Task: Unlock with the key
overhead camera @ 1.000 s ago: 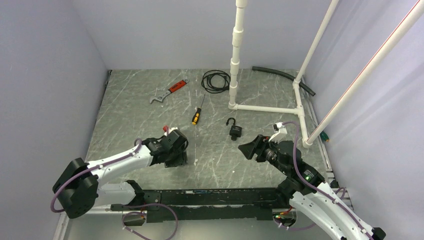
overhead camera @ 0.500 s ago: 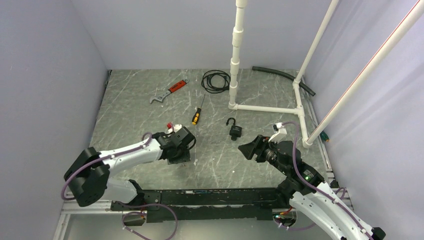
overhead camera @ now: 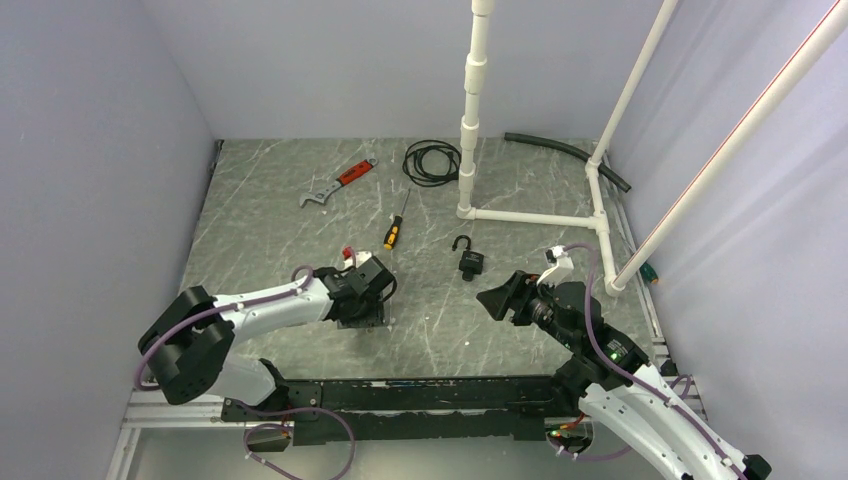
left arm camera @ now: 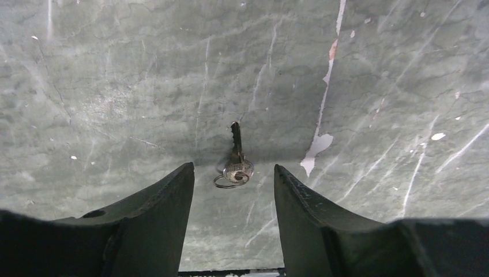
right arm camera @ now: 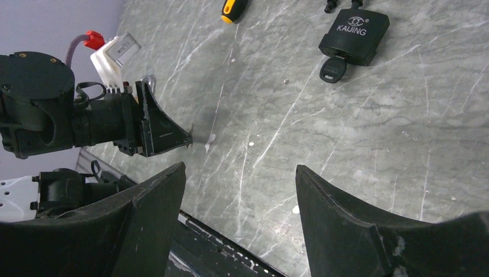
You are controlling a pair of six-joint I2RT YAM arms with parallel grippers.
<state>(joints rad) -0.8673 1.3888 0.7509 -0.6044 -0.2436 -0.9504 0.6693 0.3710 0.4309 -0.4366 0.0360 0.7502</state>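
1. The loose key (left arm camera: pixel 236 151) lies flat on the table (overhead camera: pixel 260 230), blade toward 12 o'clock in the left wrist view, with its small ring at the 6 o'clock end.
2. The left gripper (left arm camera: pixel 233 170) points down over it. Its jaws are partly spread to either side of the key and hold nothing, and neither finger appears to touch the metal.
3. The padlock (overhead camera: pixel 473 263) rests on the table well apart from it, at about 2 o'clock from the left gripper in the overhead view.
4. The right gripper (right arm camera: pixel 240 167) hovers near the padlock, which lies at roughly 11 o'clock from it in the overhead view. Its jaws are wide apart and empty.
5. A second key (right arm camera: pixel 333 69) already sits in the padlock's underside. From overhead the shackle (overhead camera: pixel 460 243) looks hooked open at one end, though I cannot be sure.
6. By my reckoning the loose key is not yet picked up. If it is the one meant, grasping, inserting and turning all remain.
7. White lettering on the padlock body reads "KAIJING" under a small emblem. The tag on the left wrist is too small to read.
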